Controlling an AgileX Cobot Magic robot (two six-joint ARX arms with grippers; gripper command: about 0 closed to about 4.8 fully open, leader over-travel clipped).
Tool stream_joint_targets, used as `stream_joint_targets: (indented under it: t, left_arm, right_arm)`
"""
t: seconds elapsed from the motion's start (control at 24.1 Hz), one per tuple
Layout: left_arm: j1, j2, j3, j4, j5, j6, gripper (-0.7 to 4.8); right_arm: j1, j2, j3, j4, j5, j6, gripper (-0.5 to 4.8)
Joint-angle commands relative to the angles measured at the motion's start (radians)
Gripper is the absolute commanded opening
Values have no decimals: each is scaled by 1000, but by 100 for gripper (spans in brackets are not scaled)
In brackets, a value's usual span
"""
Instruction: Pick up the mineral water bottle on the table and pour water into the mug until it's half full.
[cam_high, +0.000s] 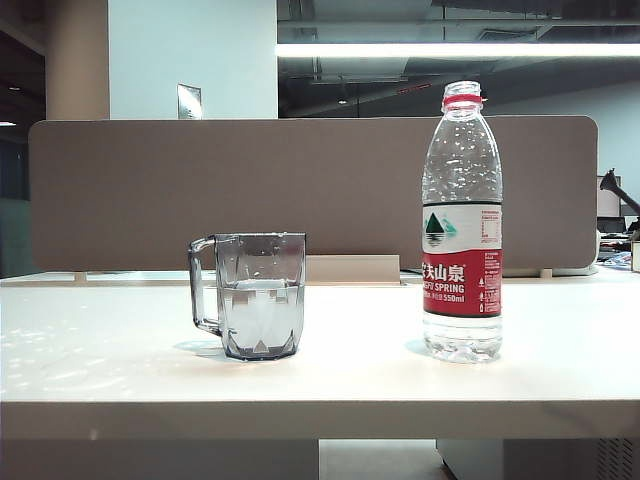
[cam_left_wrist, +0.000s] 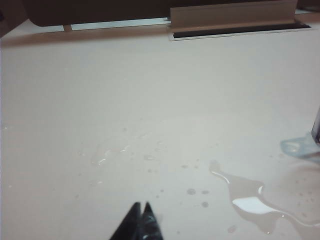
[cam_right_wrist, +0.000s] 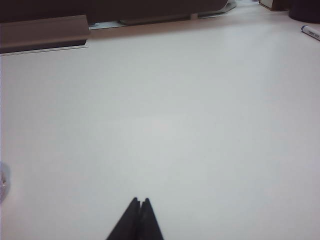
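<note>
The mineral water bottle (cam_high: 462, 220) stands upright and uncapped on the right of the table (cam_high: 350, 375). The smoky grey mug (cam_high: 258, 295) stands to its left, handle to the left, with water (cam_high: 262, 312) up to about half its height. Neither gripper shows in the exterior view. My left gripper (cam_left_wrist: 141, 206) is shut and empty, low over the tabletop; a sliver of the mug's base (cam_left_wrist: 300, 147) shows off to one side. My right gripper (cam_right_wrist: 140, 201) is shut and empty over bare table, with a clear sliver of the bottle (cam_right_wrist: 2, 182) at the frame's edge.
A puddle of spilled water (cam_left_wrist: 250, 197) and scattered drops lie on the table between my left gripper and the mug. A brown partition (cam_high: 130, 190) with a cable rail (cam_high: 350, 268) runs along the back. A marker pen (cam_right_wrist: 311, 32) lies far off near the back.
</note>
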Motion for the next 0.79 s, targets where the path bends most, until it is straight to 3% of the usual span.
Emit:
stream_joint_targets:
  t: [0.04,0.17,0.33,0.79]
  left_arm:
    - [-2,1,2,-4,12,37,-1]
    - [-2,1,2,-2,11,33,-1]
    - [-2,1,2,14,12,-49,-1]
    - [-2,0,2,12,12,-49,-1]
  right_arm:
    - [1,-1,-6,11,2,2,-1]
    - [1,-1,-6,11,2,2,0]
    - [1,-1,-6,11,2,2,-1]
    - [1,-1,-6,11,2,2,-1]
